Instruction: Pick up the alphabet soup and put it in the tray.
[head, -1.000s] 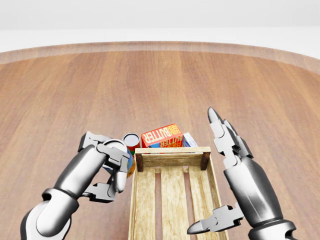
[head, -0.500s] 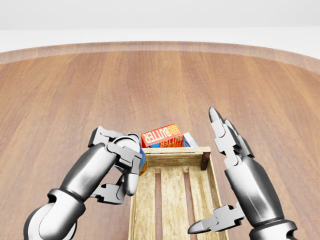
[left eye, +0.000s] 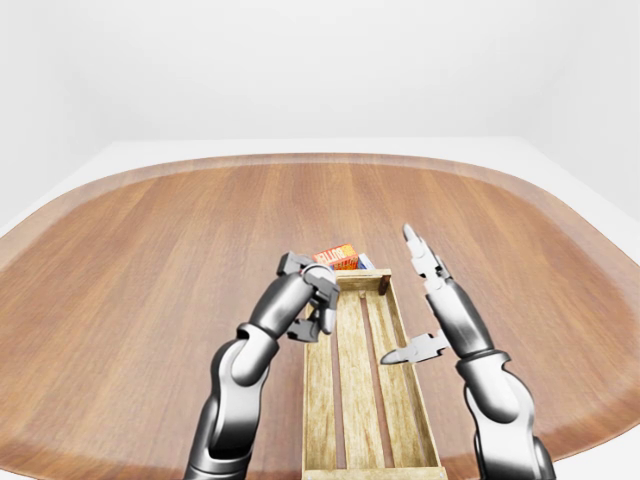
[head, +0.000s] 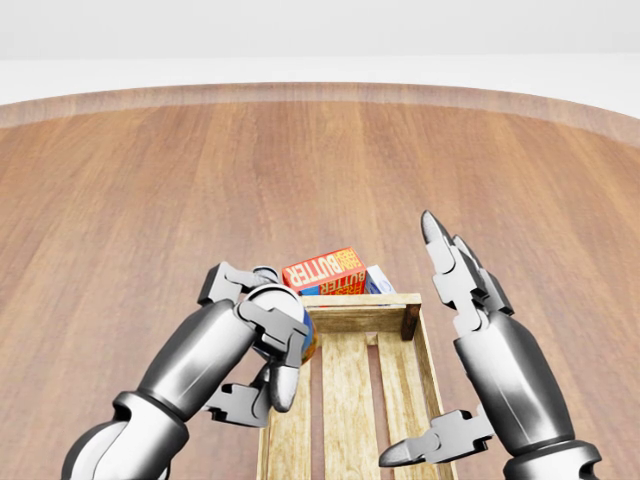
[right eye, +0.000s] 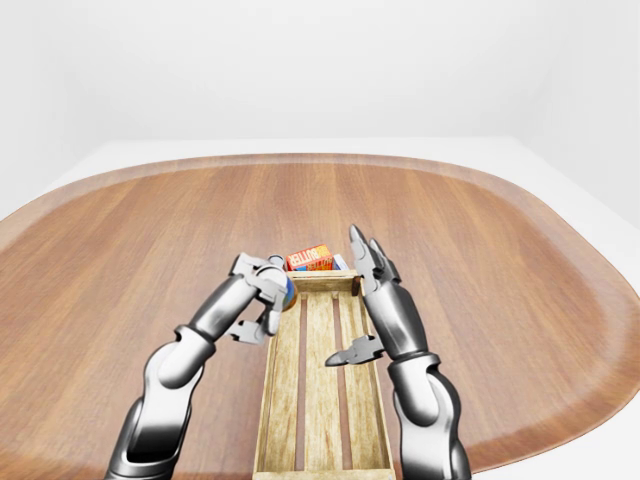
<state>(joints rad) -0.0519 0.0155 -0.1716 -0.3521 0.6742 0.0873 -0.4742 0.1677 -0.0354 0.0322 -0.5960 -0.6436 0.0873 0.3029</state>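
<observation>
Fingers (head: 285, 335) of my left hand (head: 262, 345) grip the alphabet soup can (head: 306, 338) above the left rail of the slatted wooden tray (head: 350, 400) for release inside, while my right hand (head: 455, 360) hangs open and empty, clear of that path.

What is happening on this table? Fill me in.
The robot's left hand is shut on the alphabet soup can and holds it at the left rim of the wooden tray, near its top end in the head view. The can is not yet set down inside. The right hand hovers open over the tray's right side. A butter box sits just past the tray.
</observation>
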